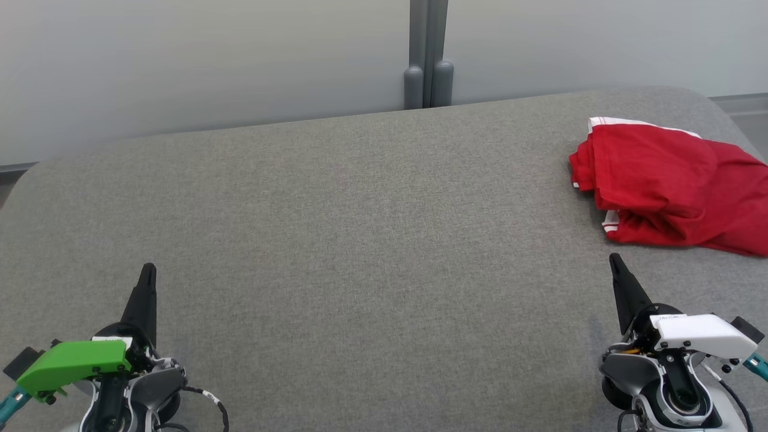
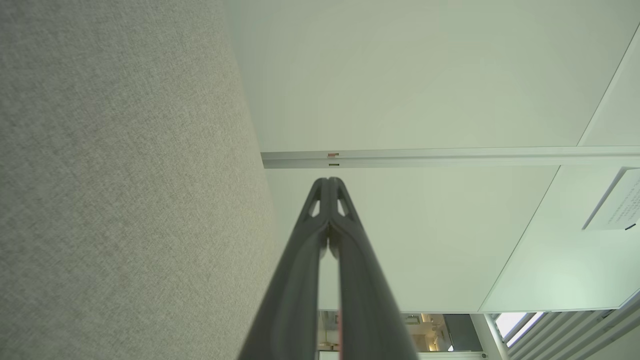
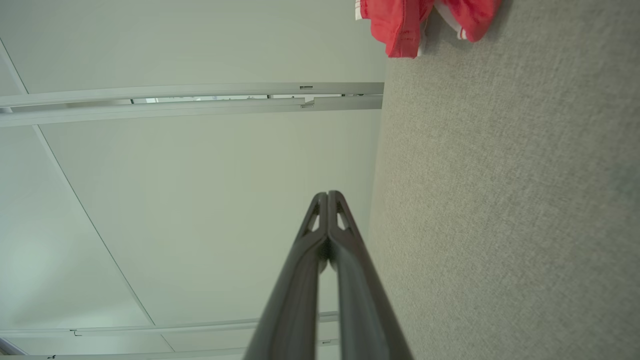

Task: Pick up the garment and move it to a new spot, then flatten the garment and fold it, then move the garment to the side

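The red garment lies bunched at the far right of the grey padded surface. The left gripper and the right gripper both have their jaws pressed together and hold nothing.

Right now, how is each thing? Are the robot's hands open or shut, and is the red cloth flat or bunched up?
Left hand: shut, holding nothing.
Right hand: shut, holding nothing, near the garment but not touching it.
Red garment: bunched up, not flattened, lying at the far right of the surface.
Grey fabric surface: smooth, with the garment lying on it.
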